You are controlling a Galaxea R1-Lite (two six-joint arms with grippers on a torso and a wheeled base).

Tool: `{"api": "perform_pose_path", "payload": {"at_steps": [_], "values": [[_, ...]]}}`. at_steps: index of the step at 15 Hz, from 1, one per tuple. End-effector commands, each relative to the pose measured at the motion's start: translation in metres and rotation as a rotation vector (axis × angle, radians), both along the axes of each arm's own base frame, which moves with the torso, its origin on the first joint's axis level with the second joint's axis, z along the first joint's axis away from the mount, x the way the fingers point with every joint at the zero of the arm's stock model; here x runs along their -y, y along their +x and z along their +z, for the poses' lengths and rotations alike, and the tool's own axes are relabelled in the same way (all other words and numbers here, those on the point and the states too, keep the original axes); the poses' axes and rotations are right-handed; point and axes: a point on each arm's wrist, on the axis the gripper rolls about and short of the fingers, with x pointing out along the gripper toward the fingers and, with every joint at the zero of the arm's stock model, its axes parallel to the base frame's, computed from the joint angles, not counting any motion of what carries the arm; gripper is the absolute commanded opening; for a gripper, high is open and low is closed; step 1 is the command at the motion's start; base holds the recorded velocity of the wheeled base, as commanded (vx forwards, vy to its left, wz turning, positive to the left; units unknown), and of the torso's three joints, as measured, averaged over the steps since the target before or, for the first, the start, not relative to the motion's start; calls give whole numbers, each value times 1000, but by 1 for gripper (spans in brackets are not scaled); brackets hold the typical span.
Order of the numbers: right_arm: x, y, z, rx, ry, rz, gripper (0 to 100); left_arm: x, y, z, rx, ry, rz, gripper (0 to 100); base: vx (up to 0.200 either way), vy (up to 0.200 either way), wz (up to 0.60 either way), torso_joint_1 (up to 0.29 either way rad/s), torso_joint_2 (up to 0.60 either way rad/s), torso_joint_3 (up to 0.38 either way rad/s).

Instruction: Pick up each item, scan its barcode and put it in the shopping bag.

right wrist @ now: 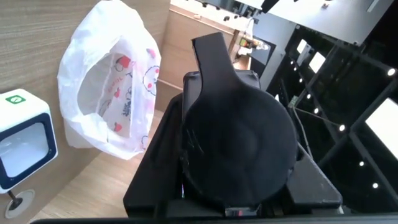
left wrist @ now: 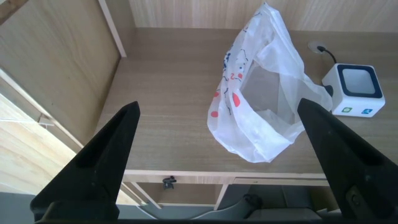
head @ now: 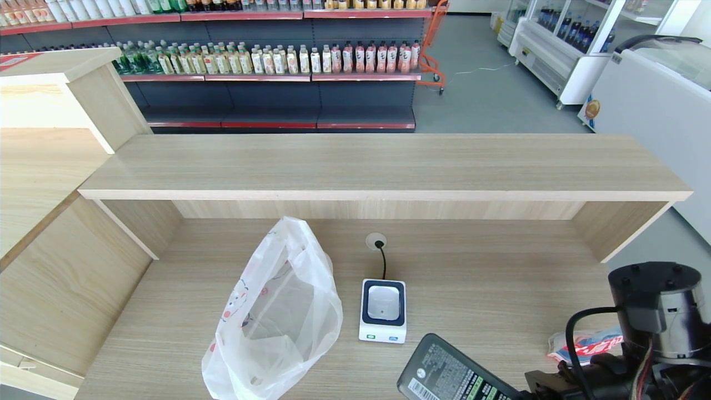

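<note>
One item in hand: the right end effector is clamped on the edge of a dark pack. It holds the pack off the tabletop, just beside the scanner on its near-right side.

Step, as I read it: scan.
- The barcode label is on the face turned up toward the head camera, and the scanner window faces up too.
- So roll the pack until the label looks down, then bring it over the window, roughly level and clear of the glass.
- Mind the scanner cable behind the unit and don't nudge the box.
- The pack looks flat and fairly stiff, but an edge grip could let it droop or twist in the roll. Go slow.

The shopping bag stands just left of the scanner, mouth slack and partly collapsed. Drop in from above the opening, not from the side.

The left end effector is spread wide and holds nothing. It hangs in front of the table's near edge with the bag ahead of it.

A red-and-white packet lies on the tabletop by the right arm, probably next in the queue.
</note>
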Motion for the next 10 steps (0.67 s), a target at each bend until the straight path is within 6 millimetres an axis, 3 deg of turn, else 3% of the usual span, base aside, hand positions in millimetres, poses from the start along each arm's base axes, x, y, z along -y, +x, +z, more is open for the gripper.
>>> {"api": "perform_pose_path", "payload": {"at_steps": [1, 2, 5, 8, 9, 10], "values": [[0, 0, 0, -6, 0, 0, 0, 0, 0, 0, 1, 0, 0, 100, 0, 0, 0, 0, 0, 0], [0, 1, 1, -15, 3, -7, 0, 0, 0, 0, 1, 0, 0, 100, 0, 0, 0, 0, 0, 0], [3, 16, 33, -218, 86, -192, 0, 0, 0, 0, 0, -2, 0, 100, 0, 0, 0, 0, 0, 0], [50, -1, 65, -612, 357, -763, 0, 0, 0, 0, 1, 0, 0, 100, 0, 0, 0, 0, 0, 0], [52, -2, 61, -751, 394, -794, 0, 0, 0, 0, 1, 0, 0, 100, 0, 0, 0, 0, 0, 0], [56, 1, 63, -1026, 508, -844, 0, 0, 0, 0, 1, 0, 0, 100, 0, 0, 0, 0, 0, 0]]}}
